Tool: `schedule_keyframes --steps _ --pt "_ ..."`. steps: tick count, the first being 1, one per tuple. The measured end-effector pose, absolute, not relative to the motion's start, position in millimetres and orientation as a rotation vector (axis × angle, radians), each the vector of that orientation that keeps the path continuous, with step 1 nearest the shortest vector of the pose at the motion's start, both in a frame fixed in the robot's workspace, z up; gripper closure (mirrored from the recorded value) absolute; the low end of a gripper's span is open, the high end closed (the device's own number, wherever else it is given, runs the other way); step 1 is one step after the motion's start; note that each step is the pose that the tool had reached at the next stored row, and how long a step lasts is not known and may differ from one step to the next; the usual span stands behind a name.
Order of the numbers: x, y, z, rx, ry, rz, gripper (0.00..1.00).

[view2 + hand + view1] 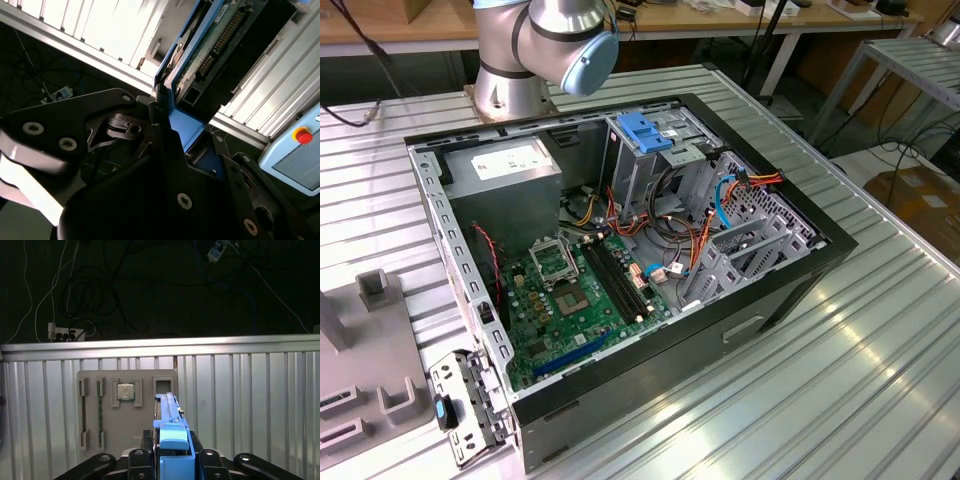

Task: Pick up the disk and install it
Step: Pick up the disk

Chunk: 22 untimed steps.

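1. One step looks done: the disk [169,410] is in the gripper [172,446], so the pick-up is complete.
2. The jaws are clamped on the disk's blue side rail. A black finger [147,442] presses it from each side in the first wrist view.
3. In the second wrist view the disk [210,45] is carried edge-on with its circuit-board face showing. It touches nothing but the gripper [175,135].
4. It hangs over the grey holder [92,410] on the table [250,405], close to that holder's chip [125,391] and an open slot.
5. In the exterior view this holder [360,380] lies at the exterior view's left, near side, beside the case [720,330].
6. Installing is left to do. The cage [640,170] with the blue latch [645,130], at the far side of the open case, has no disk in it that I can make out.
7. By my judgement the task is roughly half done.
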<state>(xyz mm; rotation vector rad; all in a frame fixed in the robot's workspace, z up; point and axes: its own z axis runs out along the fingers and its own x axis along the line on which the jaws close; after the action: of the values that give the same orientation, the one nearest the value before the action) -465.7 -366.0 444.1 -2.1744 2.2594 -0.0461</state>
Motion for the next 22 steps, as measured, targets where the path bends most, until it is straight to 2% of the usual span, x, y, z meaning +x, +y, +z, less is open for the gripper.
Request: schedule_keyframes --steps 22 --pt "-465.7 -366.0 468.4 -2.173 2.258 -0.043 0.63"
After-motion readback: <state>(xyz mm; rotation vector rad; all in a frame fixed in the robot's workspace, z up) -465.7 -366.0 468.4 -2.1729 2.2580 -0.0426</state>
